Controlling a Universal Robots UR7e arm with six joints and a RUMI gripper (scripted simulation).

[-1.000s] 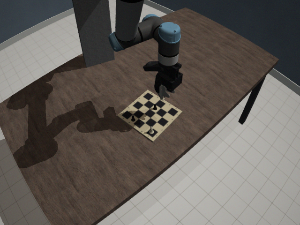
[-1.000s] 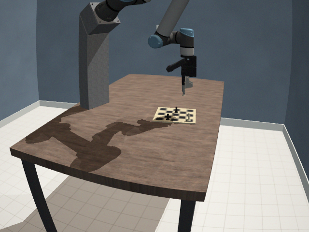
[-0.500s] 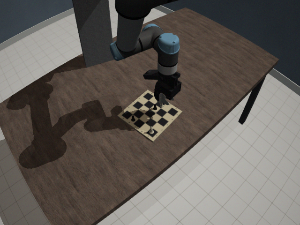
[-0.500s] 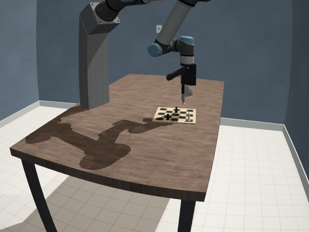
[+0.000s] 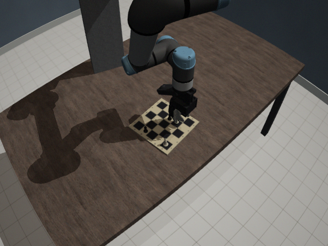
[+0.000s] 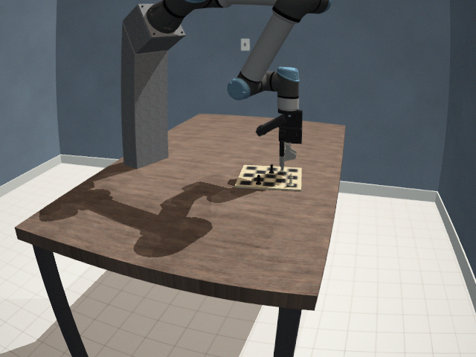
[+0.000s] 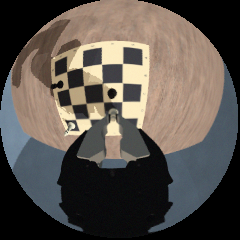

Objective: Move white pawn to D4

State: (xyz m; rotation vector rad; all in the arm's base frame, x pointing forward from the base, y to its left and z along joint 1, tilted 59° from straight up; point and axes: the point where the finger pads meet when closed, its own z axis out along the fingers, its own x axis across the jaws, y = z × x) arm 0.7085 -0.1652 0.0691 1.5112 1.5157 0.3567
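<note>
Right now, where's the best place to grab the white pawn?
By its small round top, coming straight down from above. The white pawn stands upright, narrow on top and wide at the foot, with a black piece close by. The hand pinches it just so.

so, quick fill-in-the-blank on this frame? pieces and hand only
1. The piece clamped in the hand is the white ___.
2. Standing free on the board are ___ black pieces, one beside the hand and one near the board's edge.
3. Only ___ other white piece stands on the board, on a corner square.

Missing words: pawn; two; one
</note>
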